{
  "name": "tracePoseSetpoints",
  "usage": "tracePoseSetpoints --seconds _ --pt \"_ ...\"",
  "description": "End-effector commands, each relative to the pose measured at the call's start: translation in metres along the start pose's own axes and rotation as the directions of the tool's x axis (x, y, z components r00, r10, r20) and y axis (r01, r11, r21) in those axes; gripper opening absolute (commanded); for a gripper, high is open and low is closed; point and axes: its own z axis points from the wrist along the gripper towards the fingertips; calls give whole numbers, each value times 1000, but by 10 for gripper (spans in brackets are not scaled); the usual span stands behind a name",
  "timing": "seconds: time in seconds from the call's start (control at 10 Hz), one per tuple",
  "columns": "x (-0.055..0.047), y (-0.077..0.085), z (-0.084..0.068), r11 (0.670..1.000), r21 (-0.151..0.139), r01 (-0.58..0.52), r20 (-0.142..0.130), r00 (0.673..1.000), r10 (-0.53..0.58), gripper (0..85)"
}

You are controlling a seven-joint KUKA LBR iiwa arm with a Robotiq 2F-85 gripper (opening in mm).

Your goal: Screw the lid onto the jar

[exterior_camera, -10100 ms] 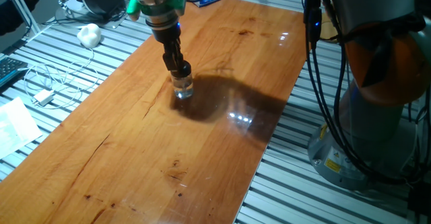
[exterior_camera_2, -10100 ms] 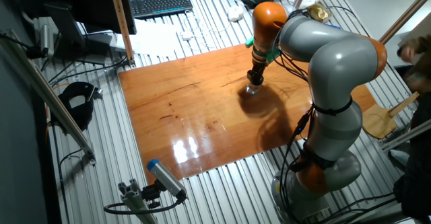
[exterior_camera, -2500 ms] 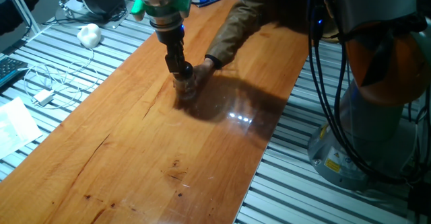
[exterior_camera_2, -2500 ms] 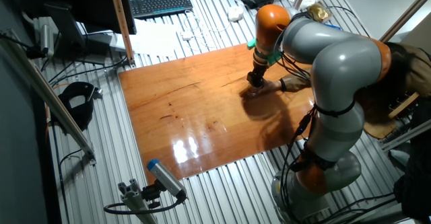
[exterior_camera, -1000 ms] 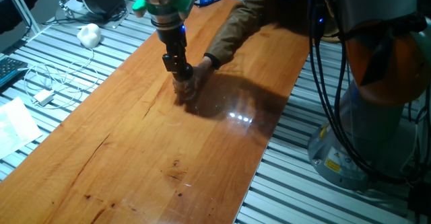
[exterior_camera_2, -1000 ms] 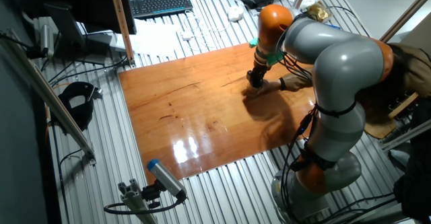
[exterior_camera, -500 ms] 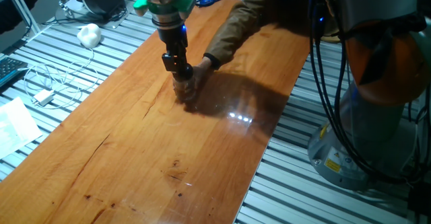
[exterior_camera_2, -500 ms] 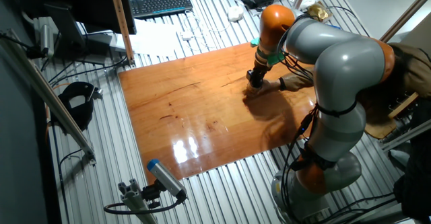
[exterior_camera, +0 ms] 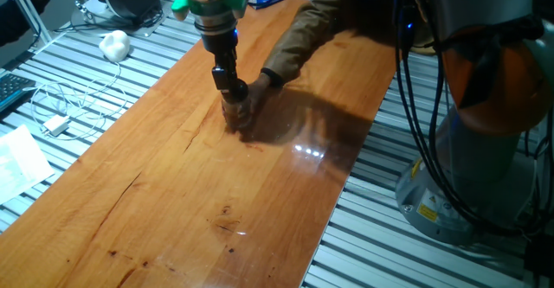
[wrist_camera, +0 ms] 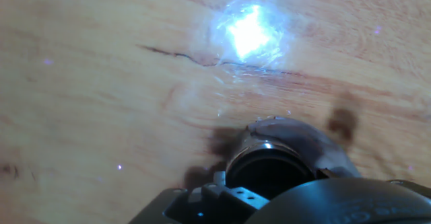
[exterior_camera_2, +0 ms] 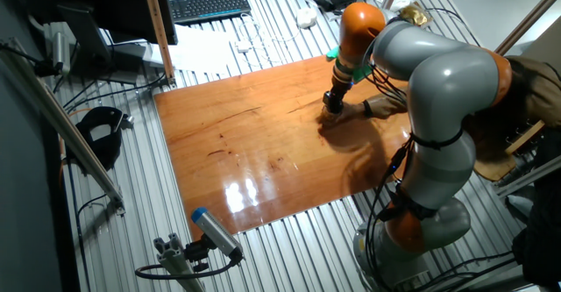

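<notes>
My gripper (exterior_camera: 231,88) points straight down over the wooden board (exterior_camera: 173,201), shut on the small black lid (exterior_camera: 235,91). The lid sits on top of the tiny clear glass jar (exterior_camera: 235,116), which stands on the board. A person's hand (exterior_camera: 260,87) reaches in from the right and holds the jar, partly hiding it. In the other fixed view my gripper (exterior_camera_2: 333,104) stands over the same spot, next to the hand (exterior_camera_2: 368,110). In the hand view the round black lid (wrist_camera: 268,173) shows between my fingers, with the hand (wrist_camera: 303,140) close around it.
The person's sleeved arm (exterior_camera: 303,28) lies across the far end of the board. A white lumpy ball (exterior_camera: 113,43) and cables (exterior_camera: 61,106) lie on the slatted table to the left. A keyboard (exterior_camera_2: 209,5) is at the back. My arm's base (exterior_camera: 485,176) stands to the right.
My gripper has turned a little about its vertical axis with the lid in it. The hand has come in to hold the jar, which stays in place.
</notes>
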Motion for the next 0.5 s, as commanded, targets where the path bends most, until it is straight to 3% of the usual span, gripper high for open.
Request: tracePoseSetpoints --seconds 0.0,0.1,0.3,0.4 --pt "-1 0 -1 1000 3 6 1 1000 -6 340" --pt "-1 0 -1 1000 2 8 3 1000 -8 340" --pt "-1 1 -1 995 -28 -93 3 996 93 340" --pt "-1 3 1 980 -37 -197 -5 980 197 170"
